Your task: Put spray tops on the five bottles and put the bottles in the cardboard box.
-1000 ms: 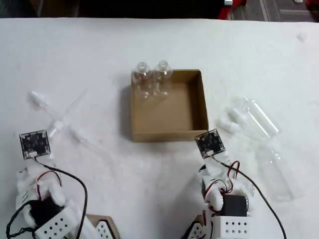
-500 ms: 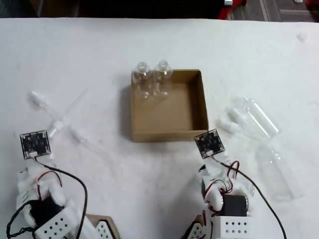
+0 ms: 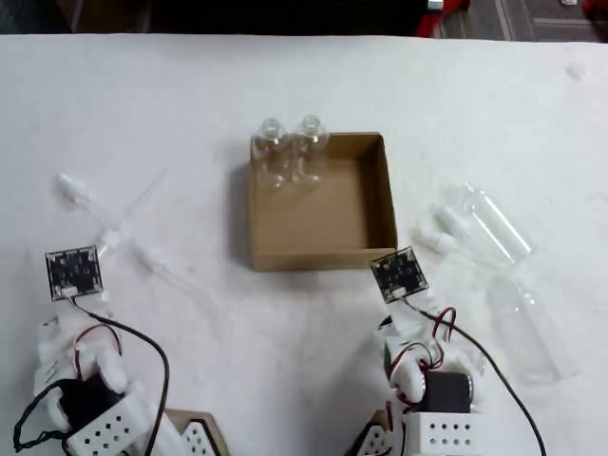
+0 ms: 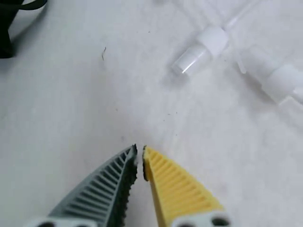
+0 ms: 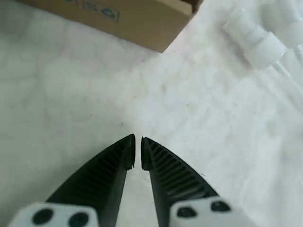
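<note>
surface: white bench (image 3: 190, 95) seen from above, with a dark strip of room past its far edge.
nearest piece: a spray top (image 4: 199, 49) lies flat on the bench, ahead of the left claw and a little toward the box side, apart from the tips.
long axis: slanted across the claw's line, head end nearer, thin tube trailing away.
neighbour: a second spray top (image 4: 279, 80) lies near the first, farther out.
left claw (image 4: 139, 156): narrow, tips almost meeting, holding nothing.
right claw (image 5: 137, 151): narrow too, and empty, near a corner of the cardboard box (image 5: 118, 19).
bottles: one lying bottle (image 3: 494, 223) and another lying bottle (image 3: 527, 323) rest on the right arm's outer side; two standing bottles (image 3: 271, 152) are in the box's far left corner.
judgement: the left arm is nearer this spray top; its claw would need to widen first.
</note>
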Robot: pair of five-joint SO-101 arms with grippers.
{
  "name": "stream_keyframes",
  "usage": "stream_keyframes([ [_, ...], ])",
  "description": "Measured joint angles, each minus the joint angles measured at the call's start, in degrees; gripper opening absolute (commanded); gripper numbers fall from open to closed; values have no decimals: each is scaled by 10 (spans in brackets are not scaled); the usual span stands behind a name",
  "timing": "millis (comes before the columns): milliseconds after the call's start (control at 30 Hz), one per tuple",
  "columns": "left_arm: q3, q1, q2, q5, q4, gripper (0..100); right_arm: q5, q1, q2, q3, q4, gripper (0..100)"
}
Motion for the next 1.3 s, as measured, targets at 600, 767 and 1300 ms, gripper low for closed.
stream_keyframes([
  [600, 0, 0, 0, 0, 0, 31, 0, 0, 0, 0, 0, 18],
  [767, 0, 0, 0, 0, 0, 31, 0, 0, 0, 0, 0, 18],
  [1300, 0, 0, 0, 0, 0, 31, 180, 64, 0, -18, -208, 15],
])
